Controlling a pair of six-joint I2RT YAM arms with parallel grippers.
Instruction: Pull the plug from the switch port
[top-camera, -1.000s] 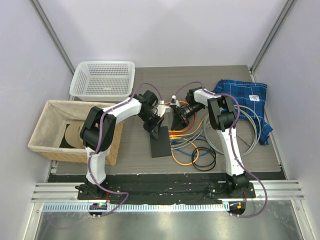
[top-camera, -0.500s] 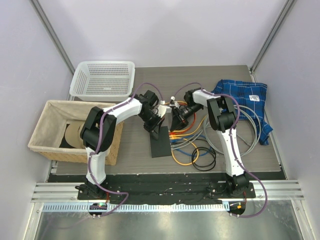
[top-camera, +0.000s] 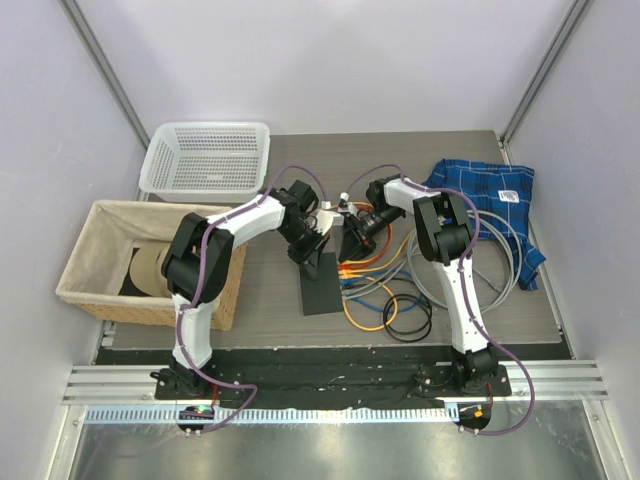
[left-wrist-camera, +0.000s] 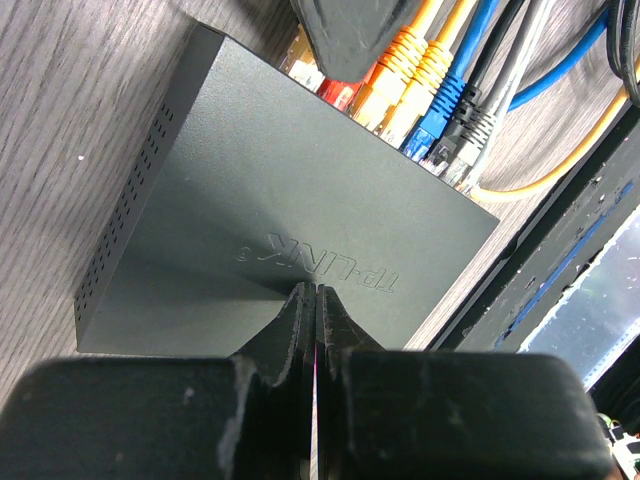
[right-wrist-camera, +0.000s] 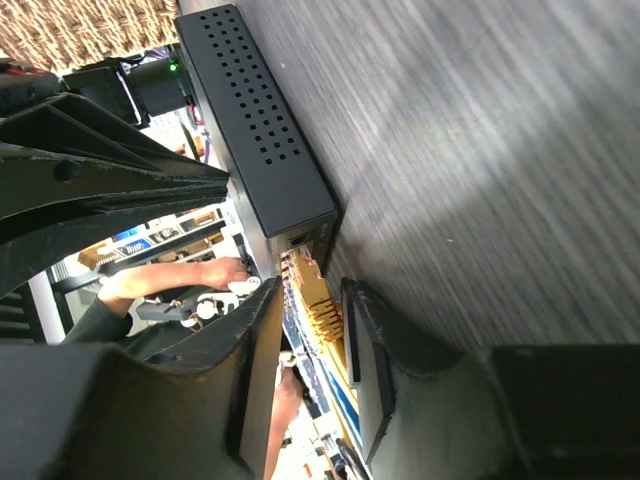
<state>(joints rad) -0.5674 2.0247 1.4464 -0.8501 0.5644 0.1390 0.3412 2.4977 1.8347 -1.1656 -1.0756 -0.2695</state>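
Counter (top-camera: 270, 290): grey wood-grain, walls on three sides. At its left edge sits a cloth-lined wicker basket (top-camera: 130, 312), with a white mesh basket (top-camera: 210, 127) behind it. A blue plaid cloth (top-camera: 495, 195) lies far right.

A loose cable tangle (top-camera: 400, 300) crowds the ground right of the switch (left-wrist-camera: 280, 200). The switch lies flat mid-counter, socket edge toward the tangle. Orange, blue and grey plugs (left-wrist-camera: 430, 80) sit seated in a row.

Left gripper (left-wrist-camera: 315, 300): jaws closed together, tips pressed on the switch's top.

Right gripper (right-wrist-camera: 312, 290): jaws narrowly apart, straddling the far-end plugs. Clamped or not, cannot tell.

Bare counter lies left of the switch and beyond it.
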